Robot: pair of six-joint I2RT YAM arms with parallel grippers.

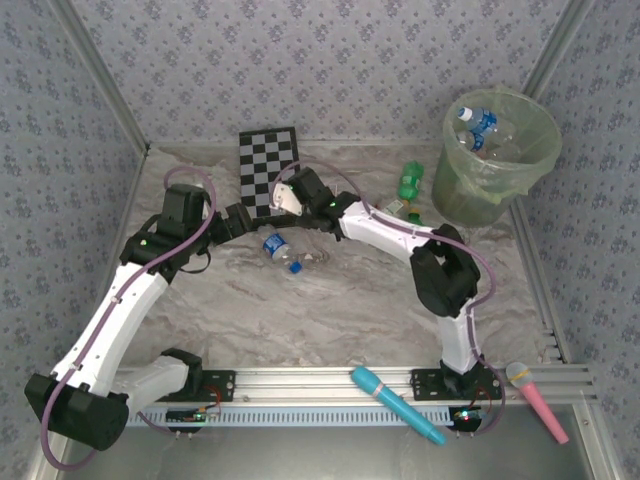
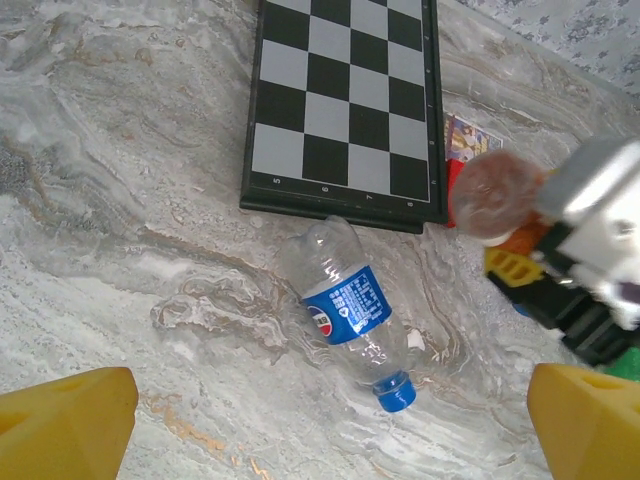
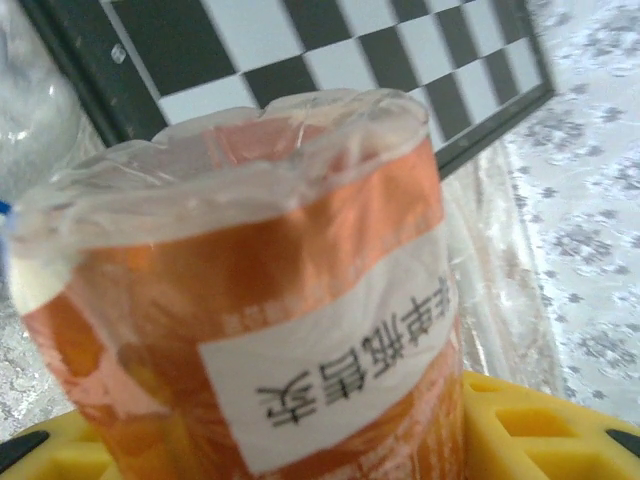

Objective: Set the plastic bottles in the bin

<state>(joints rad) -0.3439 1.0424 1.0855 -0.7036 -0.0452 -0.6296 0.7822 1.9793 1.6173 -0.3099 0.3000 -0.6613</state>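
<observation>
Clear bottle [image 2: 345, 305]: lying flat mid-table, just near of chessboard [image 2: 345, 95]; axis diagonal, cap near-right.
Orange bottle [image 3: 270, 300]: base end toward chessboard.
Right gripper [image 1: 288, 197]: clamped on orange bottle.
Left gripper [image 2: 330, 425]: fully spread, empty, above clear bottle.
Bin [image 1: 480, 197]: far right, bottles [image 1: 483, 125] inside.

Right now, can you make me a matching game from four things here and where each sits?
1. clear plastic bottle with blue label
2. orange-labelled plastic bottle
3. green plastic soda bottle
4. blue microphone-shaped stick

A. on the near metal rail
B. lying by the black-and-white chessboard
C. in the right hand
D. beside the tall bag-lined bin

Pairs: 1-B, 2-C, 3-D, 4-A
</observation>
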